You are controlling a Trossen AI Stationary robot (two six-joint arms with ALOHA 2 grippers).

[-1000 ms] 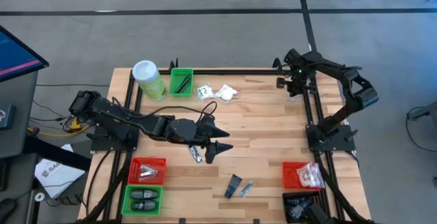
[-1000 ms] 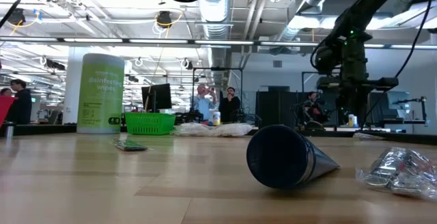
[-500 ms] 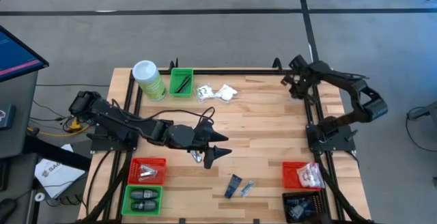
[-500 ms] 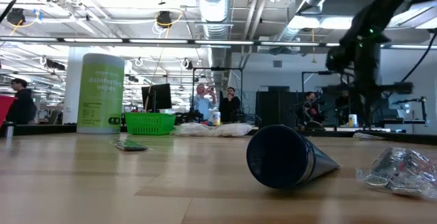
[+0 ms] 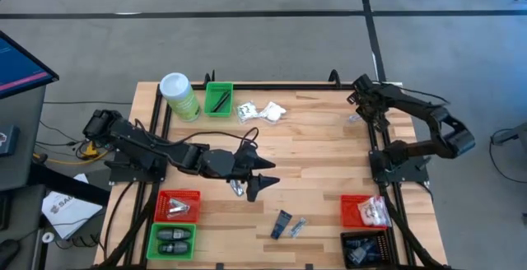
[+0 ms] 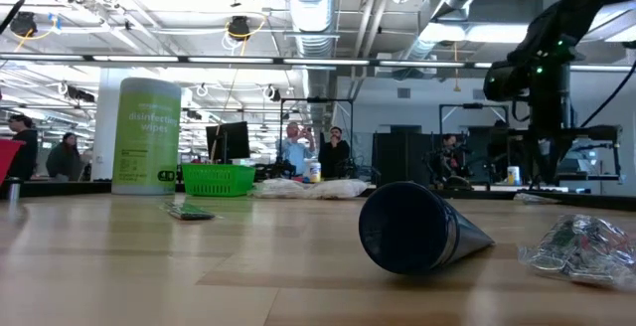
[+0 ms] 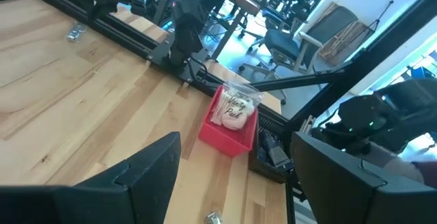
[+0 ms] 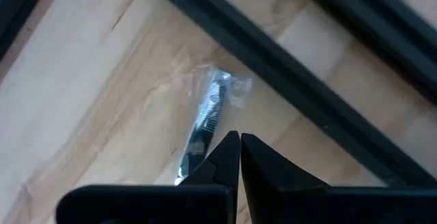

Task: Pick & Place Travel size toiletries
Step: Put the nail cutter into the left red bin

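Green canister (image 6: 148, 135) reads "disinfecting wipes"; left tool (image 5: 258, 175) gapes empty, right tool (image 8: 239, 157) pinched closed, empty.

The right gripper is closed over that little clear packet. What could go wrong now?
The right gripper hangs shut over the clear packet, so it might only push it, not grab it. The packet lies beside the black frame rail, which the fingers might bump. The open left gripper is still, well above the table and clear of the silvery packet.
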